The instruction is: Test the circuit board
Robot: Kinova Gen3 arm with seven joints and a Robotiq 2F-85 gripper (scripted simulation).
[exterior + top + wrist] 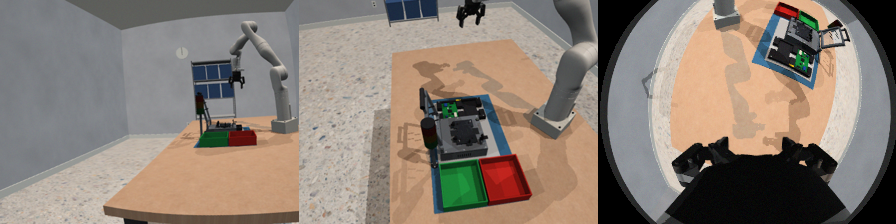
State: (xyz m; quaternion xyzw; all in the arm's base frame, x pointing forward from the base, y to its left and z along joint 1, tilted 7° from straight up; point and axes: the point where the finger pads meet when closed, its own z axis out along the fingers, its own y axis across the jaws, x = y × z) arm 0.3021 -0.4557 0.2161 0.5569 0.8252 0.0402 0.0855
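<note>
The green circuit board [448, 108] [800, 62] lies in the black tray [473, 103] at the far end of the blue mat [504, 139]. The tester [463, 136] [223, 126] [794, 30] stands in front of the tray; its black nest is exposed and its lid frame [425, 101] stands raised at the left. The signal light [429, 134] [199, 103] is a dark tower beside the tester and shows no lit color. My gripper [468, 20] [237, 82] [755, 143] is open and empty, high in the air beyond the far end of the mat.
A green bin [462, 184] [213, 138] [808, 20] and a red bin [505, 176] [242, 137] [787, 11] stand side by side at the near end of the mat. The arm's base [554, 122] [284, 125] stands at the table's right. A shelf with blue panels [213, 81] stands behind the table.
</note>
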